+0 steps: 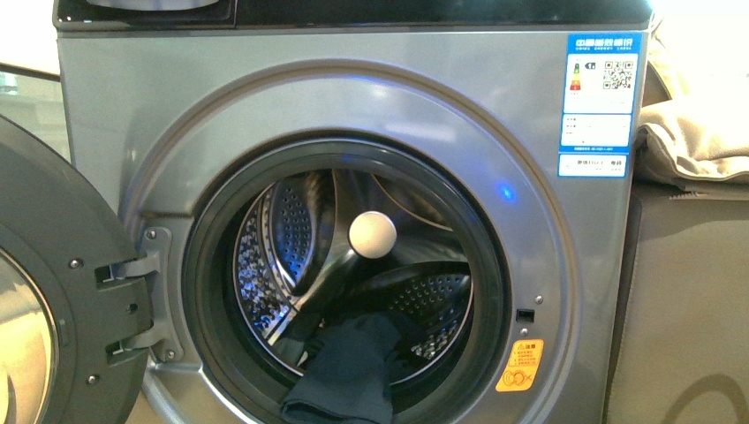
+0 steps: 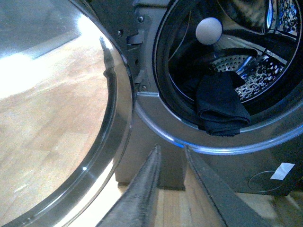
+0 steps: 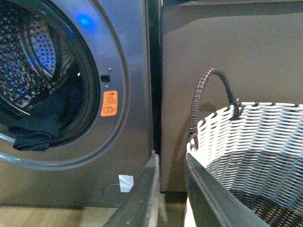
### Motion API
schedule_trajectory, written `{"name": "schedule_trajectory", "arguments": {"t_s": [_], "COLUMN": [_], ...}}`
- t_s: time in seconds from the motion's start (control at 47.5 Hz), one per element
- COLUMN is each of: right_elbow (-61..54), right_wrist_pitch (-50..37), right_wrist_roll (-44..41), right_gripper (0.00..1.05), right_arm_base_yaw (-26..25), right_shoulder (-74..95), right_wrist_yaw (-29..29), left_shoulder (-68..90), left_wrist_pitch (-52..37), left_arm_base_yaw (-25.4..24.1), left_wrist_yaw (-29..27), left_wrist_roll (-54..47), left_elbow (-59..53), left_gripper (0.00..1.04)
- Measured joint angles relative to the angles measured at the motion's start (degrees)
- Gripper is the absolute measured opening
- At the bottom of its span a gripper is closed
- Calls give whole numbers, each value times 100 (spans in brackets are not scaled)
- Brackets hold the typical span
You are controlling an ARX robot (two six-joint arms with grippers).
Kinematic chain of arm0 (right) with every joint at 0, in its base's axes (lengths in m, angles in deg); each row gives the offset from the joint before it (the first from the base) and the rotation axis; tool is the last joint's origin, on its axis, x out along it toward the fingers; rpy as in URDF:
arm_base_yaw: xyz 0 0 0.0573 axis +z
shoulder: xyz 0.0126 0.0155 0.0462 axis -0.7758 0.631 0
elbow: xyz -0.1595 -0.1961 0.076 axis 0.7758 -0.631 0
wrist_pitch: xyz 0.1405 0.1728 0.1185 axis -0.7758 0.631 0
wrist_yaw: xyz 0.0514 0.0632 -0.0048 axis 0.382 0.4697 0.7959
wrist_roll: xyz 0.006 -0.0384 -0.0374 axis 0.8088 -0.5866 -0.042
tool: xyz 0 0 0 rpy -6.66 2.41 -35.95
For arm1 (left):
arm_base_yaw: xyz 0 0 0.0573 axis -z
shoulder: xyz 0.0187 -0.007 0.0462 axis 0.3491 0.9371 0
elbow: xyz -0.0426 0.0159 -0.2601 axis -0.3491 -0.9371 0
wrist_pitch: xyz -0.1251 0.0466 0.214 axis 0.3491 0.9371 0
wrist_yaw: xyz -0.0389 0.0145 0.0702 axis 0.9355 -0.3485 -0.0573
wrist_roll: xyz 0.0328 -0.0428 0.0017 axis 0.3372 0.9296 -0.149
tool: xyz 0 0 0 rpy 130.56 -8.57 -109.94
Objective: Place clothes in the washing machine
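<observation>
The silver-grey washing machine fills the front view, its door swung open to the left. The dark navy clothes lie in the drum and hang over the porthole's lower lip; they also show in the left wrist view and the right wrist view. A round white cap sits at the centre of the drum's back. Neither arm shows in the front view. My left gripper is open and empty, low in front of the washer below the porthole. My right gripper is open and empty, beside the washer's right edge.
A white woven basket with a dark handle stands right of the washer, close to my right gripper. Beige padded fabric lies on a grey unit at the right. Wooden floor lies under the open door.
</observation>
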Motion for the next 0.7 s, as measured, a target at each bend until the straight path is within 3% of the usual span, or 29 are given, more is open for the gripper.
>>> {"name": "schedule_trajectory", "arguments": {"t_s": [0.084,0.4,0.695], "right_elbow": [0,0,0], "right_wrist_pitch": [0,2,0], "right_wrist_roll": [0,2,2], "right_gripper": [35,98,97], "right_arm_base_yaw": [0,0,0], "right_shoulder": [0,0,0], "right_wrist_yaw": [0,0,-2], "left_shoulder": [0,0,0], "left_wrist_pitch": [0,0,0], "left_arm_base_yaw": [0,0,0], "left_wrist_yaw": [0,0,0], "left_wrist_roll": [0,-2,0], "left_elbow": [0,0,0], "left_gripper": [36,100,98]}}
